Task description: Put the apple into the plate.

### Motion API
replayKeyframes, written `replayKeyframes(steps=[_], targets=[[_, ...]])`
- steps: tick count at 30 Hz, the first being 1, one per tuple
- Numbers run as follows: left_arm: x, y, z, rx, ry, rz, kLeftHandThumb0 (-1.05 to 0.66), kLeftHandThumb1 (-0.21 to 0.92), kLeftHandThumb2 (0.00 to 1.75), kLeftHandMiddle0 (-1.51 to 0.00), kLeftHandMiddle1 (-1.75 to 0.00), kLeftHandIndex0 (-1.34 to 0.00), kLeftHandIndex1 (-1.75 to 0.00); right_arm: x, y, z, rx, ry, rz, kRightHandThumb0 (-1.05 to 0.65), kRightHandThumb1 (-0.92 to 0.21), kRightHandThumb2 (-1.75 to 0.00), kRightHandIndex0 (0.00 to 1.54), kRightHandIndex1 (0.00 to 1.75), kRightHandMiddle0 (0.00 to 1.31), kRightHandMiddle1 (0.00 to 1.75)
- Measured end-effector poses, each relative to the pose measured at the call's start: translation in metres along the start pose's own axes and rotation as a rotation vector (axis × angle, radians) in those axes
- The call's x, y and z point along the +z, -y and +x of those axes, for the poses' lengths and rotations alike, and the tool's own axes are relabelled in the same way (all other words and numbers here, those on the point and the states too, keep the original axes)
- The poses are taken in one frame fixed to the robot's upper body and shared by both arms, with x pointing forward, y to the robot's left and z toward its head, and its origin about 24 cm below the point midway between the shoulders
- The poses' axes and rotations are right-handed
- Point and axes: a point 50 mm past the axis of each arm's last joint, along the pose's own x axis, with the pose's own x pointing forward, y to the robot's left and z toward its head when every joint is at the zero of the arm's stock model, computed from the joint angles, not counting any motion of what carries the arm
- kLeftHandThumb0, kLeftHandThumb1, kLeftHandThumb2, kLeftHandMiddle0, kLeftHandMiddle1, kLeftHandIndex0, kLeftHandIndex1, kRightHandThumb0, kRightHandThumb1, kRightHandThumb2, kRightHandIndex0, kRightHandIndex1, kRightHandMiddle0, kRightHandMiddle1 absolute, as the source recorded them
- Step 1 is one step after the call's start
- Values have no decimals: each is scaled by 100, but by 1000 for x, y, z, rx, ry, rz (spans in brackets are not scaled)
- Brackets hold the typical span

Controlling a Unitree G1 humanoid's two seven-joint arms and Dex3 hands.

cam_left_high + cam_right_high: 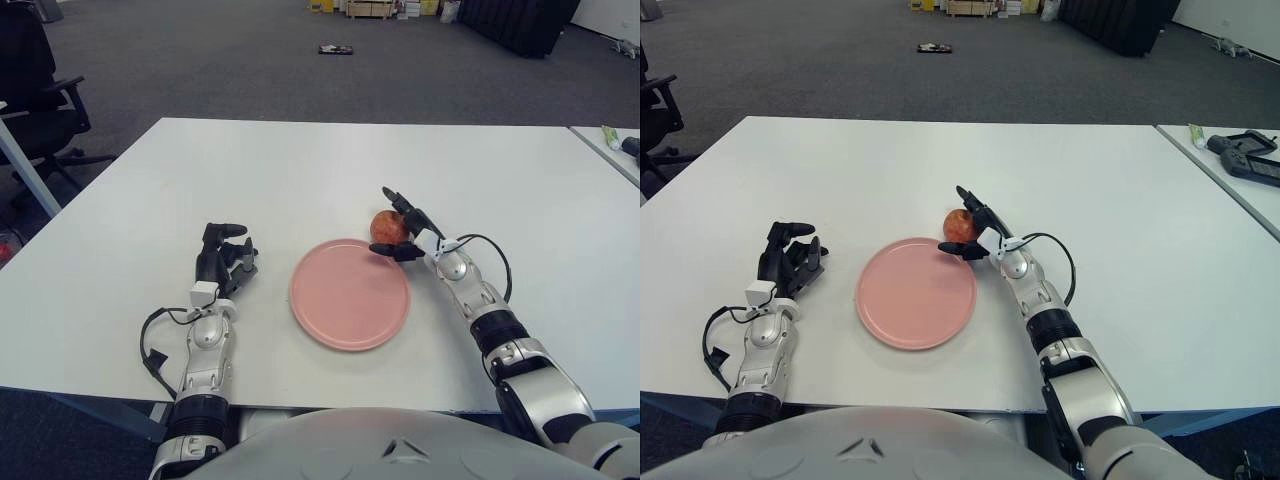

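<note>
Left eye view: a red apple point(387, 226) is sitting on the white table point(300, 170), just past the far right rim of a pink plate point(350, 293). Right hand point(412, 229) is reaching in from the right — fingers spread around the apple, apparently touching, not clasped. Left hand point(222, 260) is showing left of the plate, fingers curled, holding nothing.

This looks like an open office or lab hall. Far beyond the right hand point(408, 222) stretches grey carpet point(250, 70) with stacked boxes point(365, 9) at the back, and a black swivel chair point(35, 105) stands well off past the left hand point(222, 262), beside the white table point(300, 170).
</note>
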Motion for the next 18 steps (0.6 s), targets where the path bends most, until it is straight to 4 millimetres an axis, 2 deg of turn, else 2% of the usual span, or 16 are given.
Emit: replayKeyframes(steps=[2, 5, 7, 8, 9, 11, 12, 14, 15, 16, 18], targets=[[0, 0, 0, 0, 1, 0, -38, 72, 81, -56, -160, -32, -175, -4, 1, 2, -24, -24, 3, -68, -50, -82, 3, 2, 0, 55], [0, 0, 0, 0, 2, 0, -38, 72, 81, -56, -160, -32, -175, -12, 0, 4, -65, -71, 11, -59, -47, -91, 6, 9, 0, 74], [0, 0, 0, 0, 2, 0, -38, 72, 81, -56, -160, -32, -175, -16, -1, 4, -86, -85, 14, -53, -45, -98, 2, 35, 0, 89], [0, 0, 0, 0, 2, 0, -38, 72, 81, -56, -160, -32, -175, -18, -1, 5, -97, -89, 15, -52, -44, -100, 2, 40, 0, 92], [0, 0, 0, 0, 2, 0, -38, 72, 81, -56, -160, -32, -175, -19, -1, 5, -105, -94, 16, -48, -44, -104, 1, 57, 0, 102], [0, 0, 0, 0, 3, 1, -38, 72, 81, -57, -160, -32, -175, -22, -1, 4, -122, -105, 17, -44, -44, -108, 1, 76, 0, 113], [0, 0, 0, 0, 4, 1, -38, 72, 82, -57, -160, -32, -175, -22, -1, 5, -130, -105, 18, -41, -44, -112, 3, 92, 0, 123], [0, 0, 0, 0, 6, 1, -38, 71, 82, -57, -160, -32, -175, -23, 0, 5, -148, -114, 20, -37, -43, -117, 6, 113, 0, 138], [0, 0, -1, 0, 7, 1, -38, 71, 82, -57, -160, -32, -175, -23, 1, 5, -156, -117, 20, -36, -43, -118, 7, 116, 0, 141], [0, 0, -1, 0, 8, 1, -38, 71, 82, -57, -160, -32, -175, -23, 1, 5, -164, -120, 19, -23, -53, -103, 20, 130, 5, 153], [1, 0, -1, 0, 8, 1, -38, 71, 82, -57, -160, -32, -175, -24, 2, 5, -178, -127, 18, -12, -61, -92, 32, 142, 10, 164]])
